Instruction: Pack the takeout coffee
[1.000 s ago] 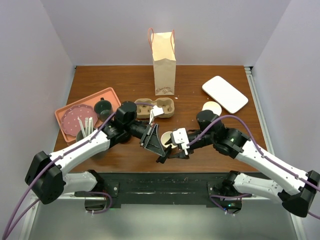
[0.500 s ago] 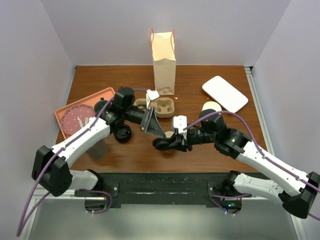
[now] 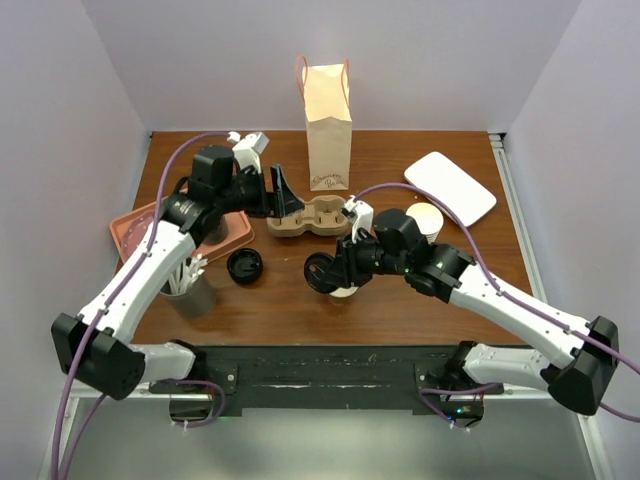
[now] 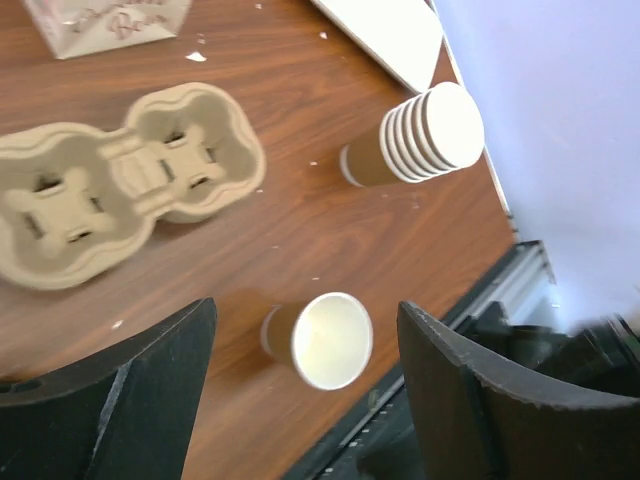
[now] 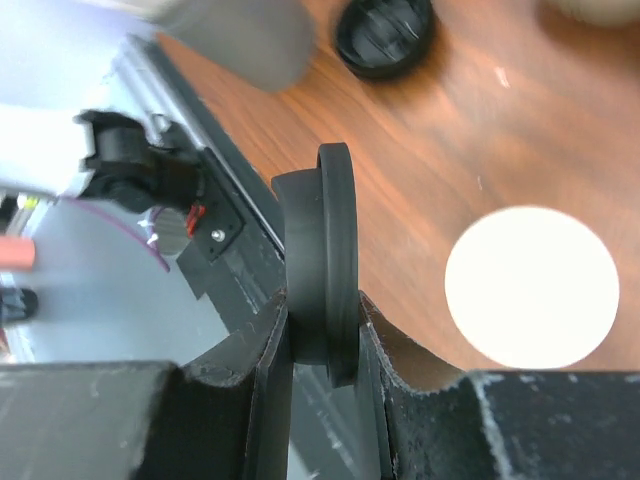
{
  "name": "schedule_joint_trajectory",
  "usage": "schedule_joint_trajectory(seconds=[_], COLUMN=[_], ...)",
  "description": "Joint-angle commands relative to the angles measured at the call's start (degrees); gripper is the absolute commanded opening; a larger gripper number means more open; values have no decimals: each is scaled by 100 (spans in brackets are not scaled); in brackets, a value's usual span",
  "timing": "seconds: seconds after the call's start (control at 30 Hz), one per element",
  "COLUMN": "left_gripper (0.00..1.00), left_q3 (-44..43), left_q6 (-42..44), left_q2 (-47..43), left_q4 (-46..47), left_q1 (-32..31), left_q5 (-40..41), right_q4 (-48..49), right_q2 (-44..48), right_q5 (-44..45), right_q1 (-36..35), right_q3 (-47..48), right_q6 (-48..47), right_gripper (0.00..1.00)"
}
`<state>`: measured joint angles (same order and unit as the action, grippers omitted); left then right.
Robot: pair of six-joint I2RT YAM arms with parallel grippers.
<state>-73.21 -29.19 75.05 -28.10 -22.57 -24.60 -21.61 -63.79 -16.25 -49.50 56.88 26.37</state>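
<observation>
No lidded takeout coffee is in view. A lidless cream paper cup (image 3: 346,289) (image 4: 330,340) (image 5: 530,285) stands upright near the table's front centre. My right gripper (image 3: 325,272) (image 5: 322,310) hovers just left of it, shut on a black sip lid (image 3: 318,272) (image 5: 336,235) held on edge. My left gripper (image 3: 285,195) (image 4: 303,312) hangs open and empty above the cardboard cup carrier (image 3: 310,217) (image 4: 130,185), looking down towards the cup. The paper bag (image 3: 328,125) stands upright at the back centre.
A loose black lid (image 3: 245,266) (image 5: 385,35) lies front left. A stack of lidless cups (image 3: 425,220) (image 4: 420,135) stands upright at the right, by a white tray (image 3: 450,187). At the left are a pink tray (image 3: 128,222) and a metal cup of utensils (image 3: 187,290).
The left gripper has opened, let go of the black lid and swung back left over the carrier. The right gripper has closed on the lid and holds it beside the cup.
</observation>
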Motion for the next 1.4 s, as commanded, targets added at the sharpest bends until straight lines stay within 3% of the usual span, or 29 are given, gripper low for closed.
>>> schedule_joint_trajectory(seconds=[0.0,0.27,0.47,1.37], left_gripper=[78,70,66,55], left_q3=[770,1792,1802,1801], left_q6=[606,590,476,238], left_q2=[-411,-614,-342,397], left_q4=[111,445,524,832], left_q1=[-133,-687,-995,-1285], left_q5=[176,-264,-159,-405], right_q4=[-187,148,341,649], right_q2=[33,-46,-151,-679], right_q5=[368,-194,-335,-739], right_q1=[80,800,1038,1188], right_q3=[-124,-617,-749,-1012], right_q6=[1115,1564,1467,1582], right_gripper=[14,16,17,23])
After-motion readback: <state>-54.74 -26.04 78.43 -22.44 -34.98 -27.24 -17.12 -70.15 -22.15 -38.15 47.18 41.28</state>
